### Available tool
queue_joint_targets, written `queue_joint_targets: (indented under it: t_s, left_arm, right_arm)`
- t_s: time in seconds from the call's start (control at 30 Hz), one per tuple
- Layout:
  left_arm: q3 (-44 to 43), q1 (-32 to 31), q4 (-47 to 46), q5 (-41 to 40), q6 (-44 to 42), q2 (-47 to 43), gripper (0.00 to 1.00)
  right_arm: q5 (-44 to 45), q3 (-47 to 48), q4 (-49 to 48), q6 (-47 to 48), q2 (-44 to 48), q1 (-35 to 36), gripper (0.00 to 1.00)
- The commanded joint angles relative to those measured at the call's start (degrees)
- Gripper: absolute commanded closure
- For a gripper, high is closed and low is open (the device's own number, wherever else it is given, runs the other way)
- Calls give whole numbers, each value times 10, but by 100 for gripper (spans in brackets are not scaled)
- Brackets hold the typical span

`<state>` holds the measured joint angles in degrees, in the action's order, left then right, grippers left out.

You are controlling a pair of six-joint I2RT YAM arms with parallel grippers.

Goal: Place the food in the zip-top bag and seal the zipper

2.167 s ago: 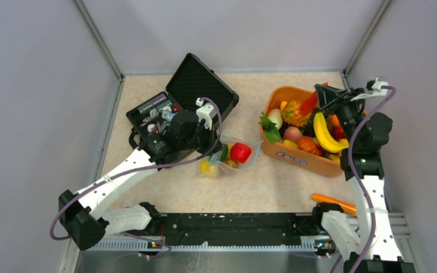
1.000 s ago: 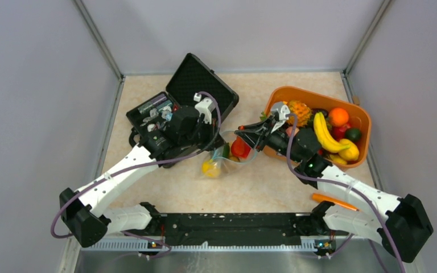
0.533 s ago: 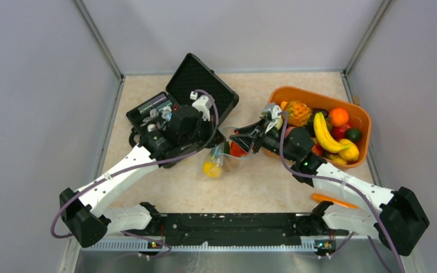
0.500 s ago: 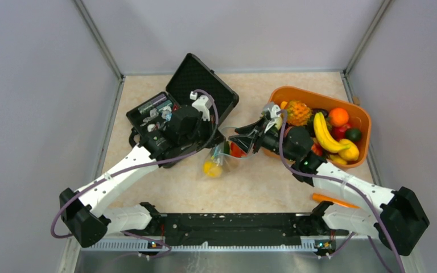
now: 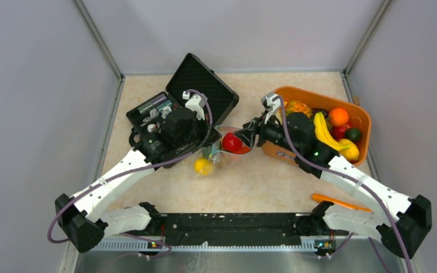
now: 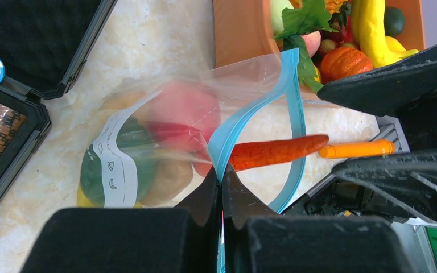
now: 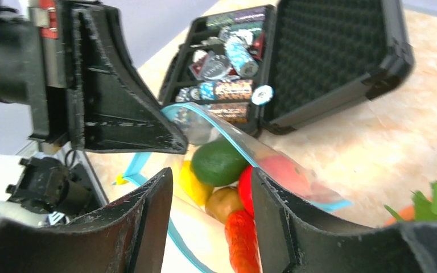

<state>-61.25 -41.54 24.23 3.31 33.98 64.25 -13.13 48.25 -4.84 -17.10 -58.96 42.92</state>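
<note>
Although several pieces of the food already sit in the bag, we judge the job roughly half done. The orange basket (image 5: 318, 94) at the right holds plenty more, a banana (image 5: 322, 132) among it. The zip-top bag (image 6: 148, 142) is held up between the two arms near the table's middle, with a red piece (image 5: 231, 142), a green piece (image 7: 219, 162) and a yellow piece (image 5: 203, 165) inside. A carrot (image 6: 276, 151) lies across the mouth, only partly in as far as we can tell. The zipper (image 6: 291, 91) gapes in a loop, so sealing is wholly left to do.

For room, the table (image 5: 262, 182) is walled on three sides, but the work sits well apart from the walls. The black case (image 5: 202, 85) stands open just behind the left arm and the basket is just beside the right arm. The free ground therefore lies toward the near edge, where we see only an orange stick (image 5: 333, 200). The left gripper (image 6: 222, 176) is pinched tight on the zipper's near lip. The right gripper (image 7: 210, 173) has its fingers about half open at the mouth, clamping nothing we can see, with the carrot between them.
</note>
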Motion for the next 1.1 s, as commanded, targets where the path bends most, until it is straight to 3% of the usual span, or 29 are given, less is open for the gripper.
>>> queue_joint_targets:
  t_s: [0.0,0.07,0.27,0.37,0.5,0.63,1.07]
  left_arm:
    - [4,4,-39,-6,1,-17,100]
    - [4,4,-38,-6,0,-16,100]
    - [1,4,-41,2,0,-6,100]
    - [2,4,-43,4,0,-7,100]
    - [4,4,-43,3,-1,-9,100]
    - [4,4,-43,1,-1,-9,100]
    - [6,4,-48,13,-1,-4,100]
  right_arm:
    - [107,61,154,31,13,5,47]
    - [166,67,186,23,34,5,47]
    - [216,64,224,-43,57,5,51]
    - [193,46,220,-79,54,5,60]
    - [109,4,159,-114,72,5,58]
    - [65,7,168,-118,64,5,58]
    - [82,40,249,-55,40,5,55]
